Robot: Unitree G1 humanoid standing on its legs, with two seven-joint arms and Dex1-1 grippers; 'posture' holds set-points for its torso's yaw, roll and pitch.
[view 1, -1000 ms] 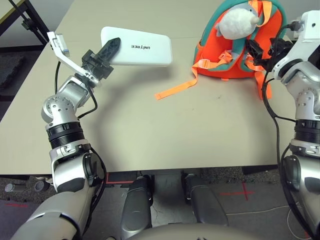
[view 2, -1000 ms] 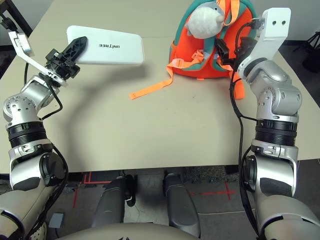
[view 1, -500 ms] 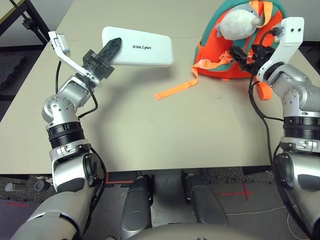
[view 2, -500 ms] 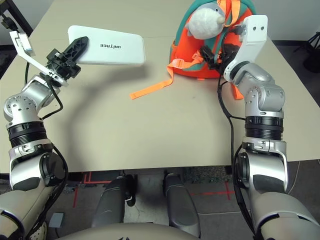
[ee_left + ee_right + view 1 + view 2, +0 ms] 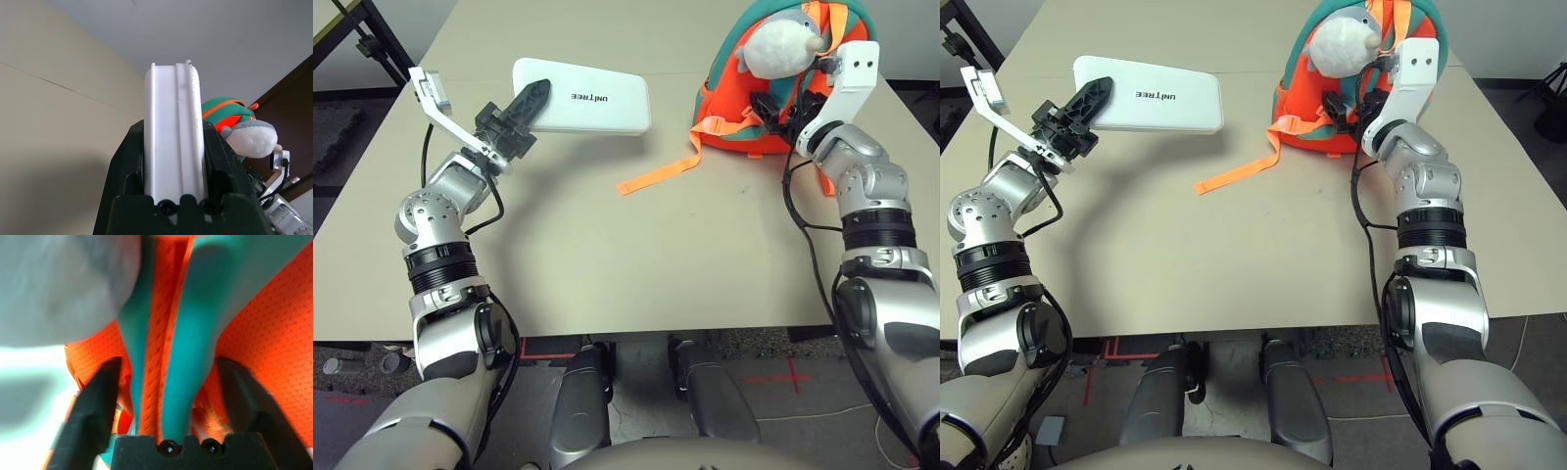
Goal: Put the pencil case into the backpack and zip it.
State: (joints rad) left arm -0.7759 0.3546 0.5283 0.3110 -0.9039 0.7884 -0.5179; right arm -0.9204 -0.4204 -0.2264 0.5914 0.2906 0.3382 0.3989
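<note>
Two head cameras look forward and down over the table [image 5: 607, 245], sharing both forearms, the pencil case [image 5: 592, 96] and the backpack [image 5: 744, 117]. The left wrist camera sights along the case's edge toward the backpack. The right wrist camera sits pressed close against teal trim [image 5: 195, 333].

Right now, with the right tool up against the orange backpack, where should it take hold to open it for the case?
Grip the teal trim band of the orange and teal child's backpack, coming level from the robot's side. In the right wrist view that raised band runs between the open fingers of the right tool, narrow enough to pinch. The grey-white plush fish charm sits beside it; avoid it.
</note>
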